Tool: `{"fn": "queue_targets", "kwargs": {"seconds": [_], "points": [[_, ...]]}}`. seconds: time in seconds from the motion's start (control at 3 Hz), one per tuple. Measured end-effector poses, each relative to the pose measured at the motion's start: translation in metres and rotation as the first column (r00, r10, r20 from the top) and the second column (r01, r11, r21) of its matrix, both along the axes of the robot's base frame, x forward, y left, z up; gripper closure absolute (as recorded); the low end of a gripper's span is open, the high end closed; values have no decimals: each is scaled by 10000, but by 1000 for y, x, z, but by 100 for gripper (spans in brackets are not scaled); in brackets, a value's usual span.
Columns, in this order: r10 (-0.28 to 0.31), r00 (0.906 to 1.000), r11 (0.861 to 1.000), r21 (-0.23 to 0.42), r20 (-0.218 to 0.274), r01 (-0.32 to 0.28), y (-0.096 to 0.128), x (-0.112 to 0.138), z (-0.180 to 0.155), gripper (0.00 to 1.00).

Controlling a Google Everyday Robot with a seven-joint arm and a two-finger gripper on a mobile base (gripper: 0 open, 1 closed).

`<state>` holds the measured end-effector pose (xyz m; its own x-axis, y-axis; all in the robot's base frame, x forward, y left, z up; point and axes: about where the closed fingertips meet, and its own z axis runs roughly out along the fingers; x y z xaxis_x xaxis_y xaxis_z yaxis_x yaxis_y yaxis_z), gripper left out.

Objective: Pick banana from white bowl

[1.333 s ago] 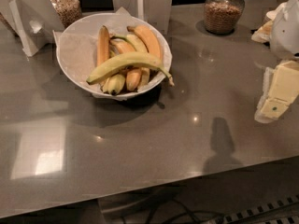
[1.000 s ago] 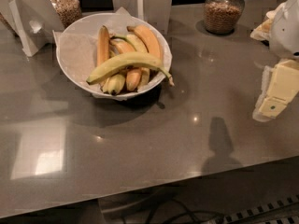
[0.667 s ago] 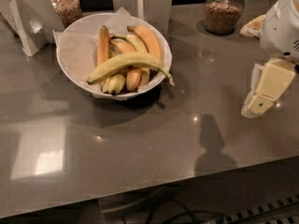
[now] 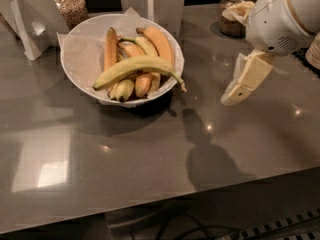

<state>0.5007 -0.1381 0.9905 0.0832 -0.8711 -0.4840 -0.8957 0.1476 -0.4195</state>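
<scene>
The white bowl (image 4: 82, 59), lined with white paper, stands at the back left of the grey counter. The long yellow-green banana (image 4: 132, 66) lies across the top of several shorter, riper orange-yellow bananas (image 4: 159, 43), its thin stem hanging over the bowl's right rim. My gripper (image 4: 239, 88) hangs at the right on a white arm, well to the right of the bowl and above the counter, holding nothing.
Two glass jars stand at the back, one at the left (image 4: 70, 6) and one at the right (image 4: 231, 21). White card holders (image 4: 27, 24) stand behind the bowl. The counter's front edge (image 4: 160, 196) runs across the bottom, with cables below.
The arm and my gripper have moved left toward the bowl and their shadow on the counter has followed. The bowl and bananas have not moved.
</scene>
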Motion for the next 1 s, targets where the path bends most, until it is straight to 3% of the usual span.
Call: {"fn": "queue_targets", "kwargs": {"seconds": [0.33, 0.67, 1.0], "points": [[1110, 9924, 9884, 982, 522, -1157, 44, 26, 7, 0], [2058, 9757, 9660, 1439, 752, -2148, 90, 42, 8, 0], [3057, 9495, 9398, 1376, 709, -3129, 136, 41, 0, 0]]}}
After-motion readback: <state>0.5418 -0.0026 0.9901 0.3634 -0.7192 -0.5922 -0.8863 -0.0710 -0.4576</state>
